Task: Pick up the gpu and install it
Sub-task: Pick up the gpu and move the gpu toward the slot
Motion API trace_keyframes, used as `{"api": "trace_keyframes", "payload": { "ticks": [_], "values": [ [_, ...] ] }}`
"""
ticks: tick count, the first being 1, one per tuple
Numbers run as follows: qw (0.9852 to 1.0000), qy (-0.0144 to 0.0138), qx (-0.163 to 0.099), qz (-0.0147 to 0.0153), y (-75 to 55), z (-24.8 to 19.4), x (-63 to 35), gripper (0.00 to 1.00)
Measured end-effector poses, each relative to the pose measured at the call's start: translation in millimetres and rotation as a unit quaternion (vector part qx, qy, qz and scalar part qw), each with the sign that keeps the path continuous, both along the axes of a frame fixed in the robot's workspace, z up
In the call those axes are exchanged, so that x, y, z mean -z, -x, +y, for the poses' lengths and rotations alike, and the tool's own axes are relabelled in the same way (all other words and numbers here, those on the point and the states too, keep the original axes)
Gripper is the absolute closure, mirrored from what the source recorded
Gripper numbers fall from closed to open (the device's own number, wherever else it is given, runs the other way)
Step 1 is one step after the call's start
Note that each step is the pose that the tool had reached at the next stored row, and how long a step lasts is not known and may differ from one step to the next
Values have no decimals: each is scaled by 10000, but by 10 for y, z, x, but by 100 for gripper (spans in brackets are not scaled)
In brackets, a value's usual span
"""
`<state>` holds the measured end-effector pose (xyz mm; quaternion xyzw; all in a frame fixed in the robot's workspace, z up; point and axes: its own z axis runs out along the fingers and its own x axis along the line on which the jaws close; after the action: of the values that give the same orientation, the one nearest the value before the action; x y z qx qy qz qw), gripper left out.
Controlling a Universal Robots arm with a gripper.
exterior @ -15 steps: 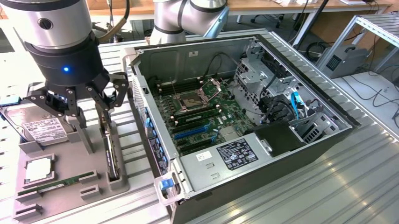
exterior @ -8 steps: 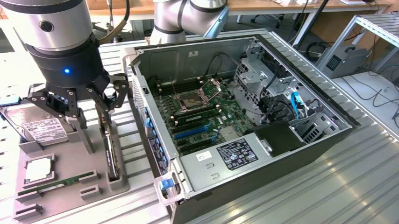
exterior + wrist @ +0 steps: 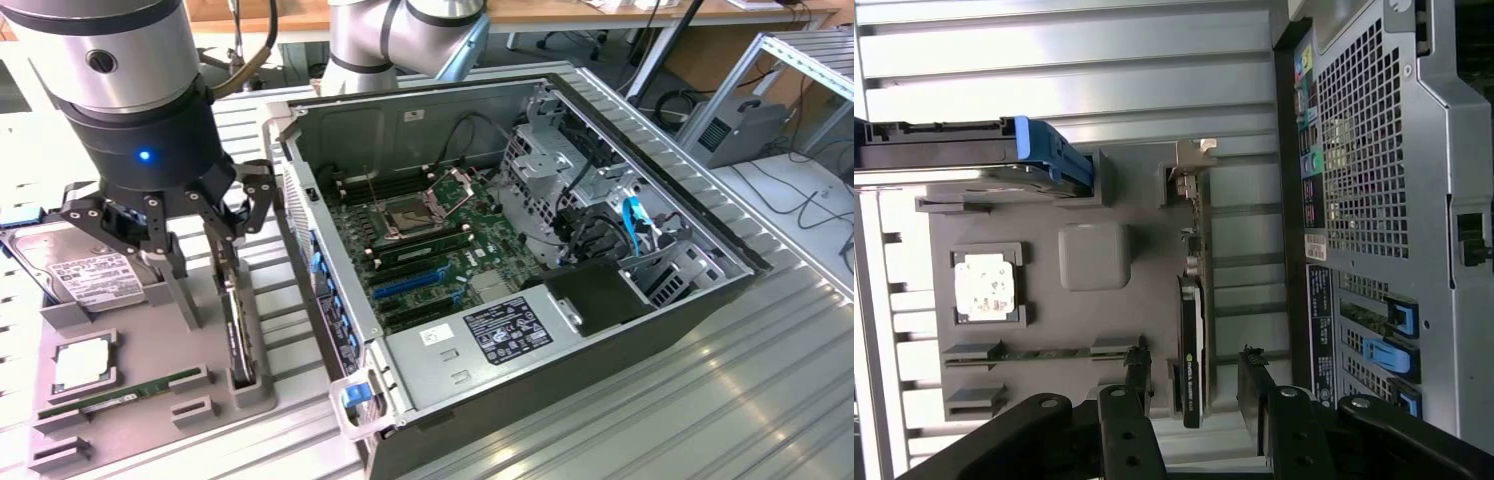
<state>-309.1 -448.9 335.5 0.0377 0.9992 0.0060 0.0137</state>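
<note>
Ribbed aluminium counter (image 3: 694, 400). Wooden desk (image 3: 587, 12) along the far side. Metal frame rack (image 3: 798, 55) at the exterior view's right; below it a grey box (image 3: 742, 128) and loose cables (image 3: 801, 195).

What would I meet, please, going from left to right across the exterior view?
hard drive → gpu standing on edge → motherboard → black box inside the computer case → grey unit beyond it
</note>
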Motion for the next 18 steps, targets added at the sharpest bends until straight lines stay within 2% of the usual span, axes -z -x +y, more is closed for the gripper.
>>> {"api": "trace_keyframes", "payload": {
  "ticks": [18],
  "values": [
    [10000,0,0,0,3,0,56,52]
  ]
}}
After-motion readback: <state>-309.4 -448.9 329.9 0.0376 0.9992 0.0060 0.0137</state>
